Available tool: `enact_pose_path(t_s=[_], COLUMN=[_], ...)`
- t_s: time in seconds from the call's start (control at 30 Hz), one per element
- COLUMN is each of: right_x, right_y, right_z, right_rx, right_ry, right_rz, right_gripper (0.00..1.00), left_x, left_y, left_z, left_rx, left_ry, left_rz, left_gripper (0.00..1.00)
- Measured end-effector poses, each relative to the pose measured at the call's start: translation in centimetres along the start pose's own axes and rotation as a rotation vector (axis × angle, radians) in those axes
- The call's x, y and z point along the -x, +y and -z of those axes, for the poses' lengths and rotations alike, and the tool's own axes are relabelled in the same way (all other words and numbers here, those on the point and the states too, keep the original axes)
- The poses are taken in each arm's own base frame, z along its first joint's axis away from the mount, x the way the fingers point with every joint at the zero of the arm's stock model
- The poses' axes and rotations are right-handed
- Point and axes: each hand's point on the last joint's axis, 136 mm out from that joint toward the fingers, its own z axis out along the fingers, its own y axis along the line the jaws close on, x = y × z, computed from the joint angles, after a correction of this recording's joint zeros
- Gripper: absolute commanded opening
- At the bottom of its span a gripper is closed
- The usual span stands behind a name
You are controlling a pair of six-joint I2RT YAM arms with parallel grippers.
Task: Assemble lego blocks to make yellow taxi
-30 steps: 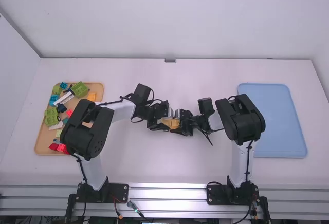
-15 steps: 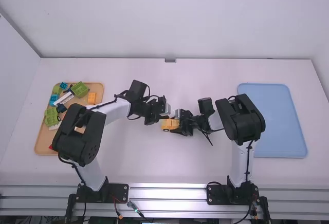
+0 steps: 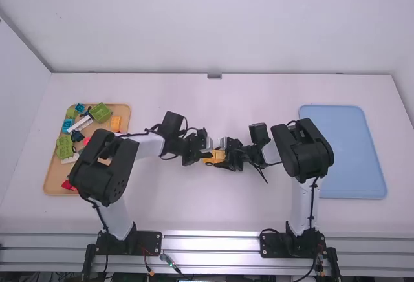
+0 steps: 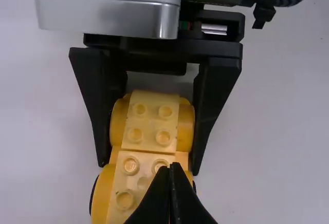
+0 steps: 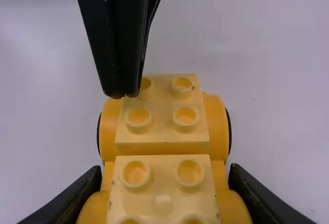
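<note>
**One yellow car base (image 5: 162, 148) clamped by the right gripper (image 3: 225, 158)**

Two studded blocks sit in a line along the yellow base, between rounded yellow sides, with black wheels showing at the edges. The piece is at the middle of the white table (image 3: 259, 211), between the two arms; whether it touches the tabletop cannot be told.

The right gripper grips it from both sides, one finger pressed against each rounded flank near one end. The left gripper (image 3: 207, 155) has its two fingers together, with nothing between them. Its tips are over the other end of the base, close to a corner stud; contact is unclear.

On the left side of the table, a wooden tray (image 3: 54, 180) holds green blocks (image 3: 100, 112), a white block (image 3: 81, 123), a light blue block (image 3: 66, 125), a dark blue block (image 3: 77, 136), an orange block (image 3: 115, 123) and a red block (image 3: 68, 185). The left arm partly covers this tray. A pale blue tray (image 3: 352, 152) lies on the right side, beyond the right arm.
</note>
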Motion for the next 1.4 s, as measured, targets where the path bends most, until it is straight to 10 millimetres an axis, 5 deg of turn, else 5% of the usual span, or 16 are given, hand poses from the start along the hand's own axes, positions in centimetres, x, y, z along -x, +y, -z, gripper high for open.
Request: enact_pose_path(t_s=[1.4], right_x=[0.0], right_y=[0.0], right_z=[0.0], right_rx=[0.0], right_ry=[0.0], right_rz=[0.006], right_gripper=[0.52], left_x=[-0.5], left_y=[0.7], left_z=[-1.3], left_rx=[0.047], left_ry=[-0.072], left_rz=[0.055], left_gripper=[0.02])
